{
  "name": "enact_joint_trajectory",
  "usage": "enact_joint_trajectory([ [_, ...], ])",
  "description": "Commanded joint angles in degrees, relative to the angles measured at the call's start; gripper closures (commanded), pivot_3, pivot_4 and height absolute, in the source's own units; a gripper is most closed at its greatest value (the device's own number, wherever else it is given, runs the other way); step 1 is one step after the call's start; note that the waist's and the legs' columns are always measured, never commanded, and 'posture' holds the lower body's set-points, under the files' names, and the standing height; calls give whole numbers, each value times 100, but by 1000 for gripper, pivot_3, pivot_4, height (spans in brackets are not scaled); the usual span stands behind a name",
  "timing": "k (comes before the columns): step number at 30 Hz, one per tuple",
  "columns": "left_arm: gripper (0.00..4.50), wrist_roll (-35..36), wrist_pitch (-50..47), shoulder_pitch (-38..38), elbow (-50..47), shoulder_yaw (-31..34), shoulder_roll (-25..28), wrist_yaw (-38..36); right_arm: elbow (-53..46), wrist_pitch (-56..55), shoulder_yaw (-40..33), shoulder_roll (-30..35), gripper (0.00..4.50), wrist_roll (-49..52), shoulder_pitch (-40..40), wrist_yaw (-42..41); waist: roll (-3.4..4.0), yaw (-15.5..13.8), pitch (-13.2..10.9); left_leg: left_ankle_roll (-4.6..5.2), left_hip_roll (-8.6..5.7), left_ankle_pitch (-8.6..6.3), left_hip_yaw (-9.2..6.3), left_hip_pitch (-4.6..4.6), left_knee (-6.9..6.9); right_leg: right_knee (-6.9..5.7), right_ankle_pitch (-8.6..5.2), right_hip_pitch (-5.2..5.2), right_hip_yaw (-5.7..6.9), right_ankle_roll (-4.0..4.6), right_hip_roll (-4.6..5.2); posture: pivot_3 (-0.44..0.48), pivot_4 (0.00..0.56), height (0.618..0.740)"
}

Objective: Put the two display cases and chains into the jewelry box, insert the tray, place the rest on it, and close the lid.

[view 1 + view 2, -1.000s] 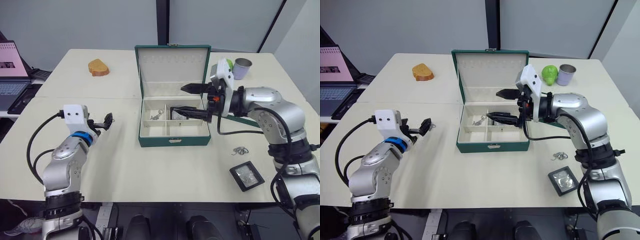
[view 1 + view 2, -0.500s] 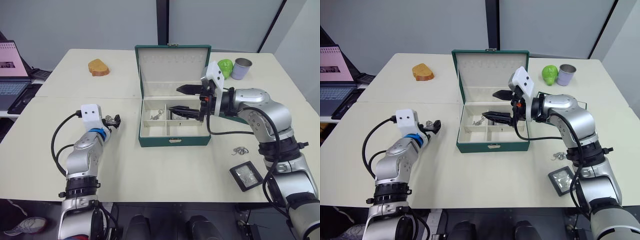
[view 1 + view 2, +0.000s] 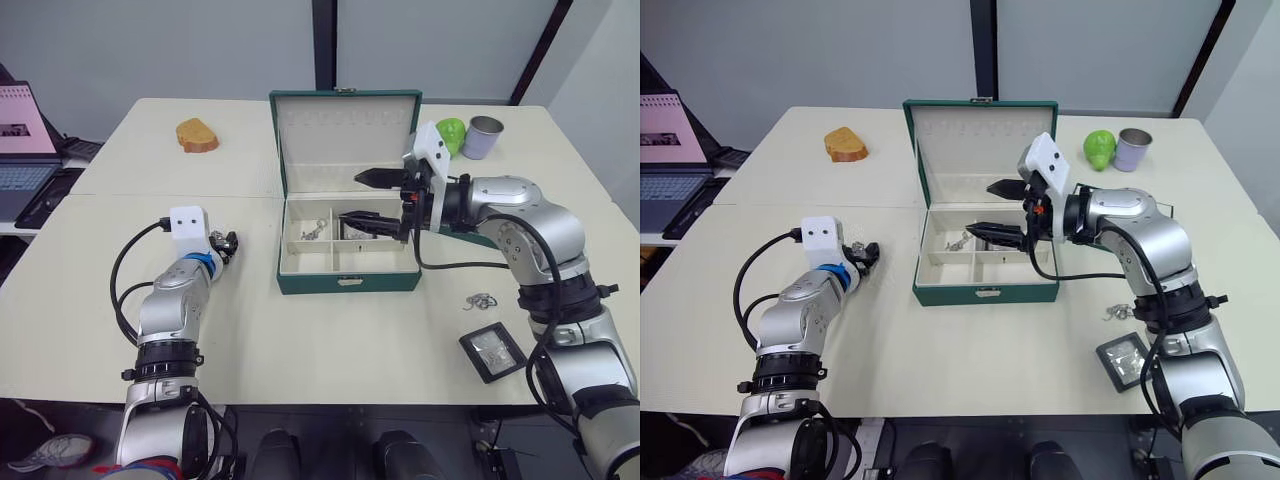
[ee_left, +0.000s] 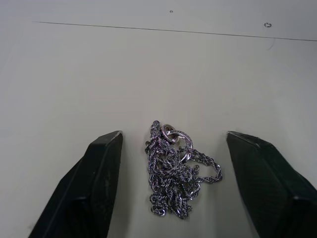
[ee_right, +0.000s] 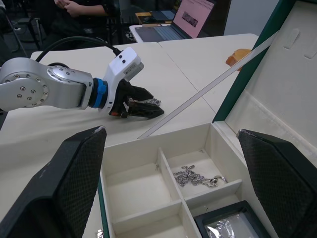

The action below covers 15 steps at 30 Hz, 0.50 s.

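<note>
The left gripper (image 4: 171, 186), fingers apart, straddled a tangled silver chain (image 4: 176, 171) beside the open dark green jewelry box (image 3: 345, 275), poised to pinch it; the right gripper (image 3: 362, 198) hung open above that box.

Cream table (image 3: 300, 330), jewelry box (image 3: 347, 282), chains (image 3: 481, 300), display case (image 3: 493, 352)

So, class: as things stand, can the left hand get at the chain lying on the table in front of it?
Probably yes: the left hand is open, its fingers either side of the chain, with only bare table around it.
</note>
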<state>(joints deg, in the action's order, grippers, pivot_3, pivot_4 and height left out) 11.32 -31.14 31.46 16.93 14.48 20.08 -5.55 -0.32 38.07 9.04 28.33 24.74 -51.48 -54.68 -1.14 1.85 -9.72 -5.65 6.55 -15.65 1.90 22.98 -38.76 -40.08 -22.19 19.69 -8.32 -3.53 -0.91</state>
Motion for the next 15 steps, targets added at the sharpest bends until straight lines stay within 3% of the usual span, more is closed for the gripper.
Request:
enact_joint_trajectory([
  [1, 2462, -53, -122, -63, -57, -23, 35, 18, -208, -70, -224, 54, 0, 69, -83, -25, 0, -1, 0, 0, 0, 0, 0, 0, 0, 0, 0, 0, 0, 0, 0, 0, 150, 740],
  [8, 4397, -91, -126, -60, -70, -34, 61, -15, -183, -129, -281, 61, 0, 62, -88, -88, 0, 0, 0, 0, 0, 0, 0, -1, 0, 1, 0, -2, 0, 0, 0, 0, 150, 740],
  [15, 4460, -123, -97, -59, -88, -2, 68, 46, -184, -180, -318, 89, 0, 66, -71, -114, 0, 1, 0, 0, 0, 0, 0, -2, 0, 1, 0, -2, 0, 0, 0, 0, 150, 740],
])
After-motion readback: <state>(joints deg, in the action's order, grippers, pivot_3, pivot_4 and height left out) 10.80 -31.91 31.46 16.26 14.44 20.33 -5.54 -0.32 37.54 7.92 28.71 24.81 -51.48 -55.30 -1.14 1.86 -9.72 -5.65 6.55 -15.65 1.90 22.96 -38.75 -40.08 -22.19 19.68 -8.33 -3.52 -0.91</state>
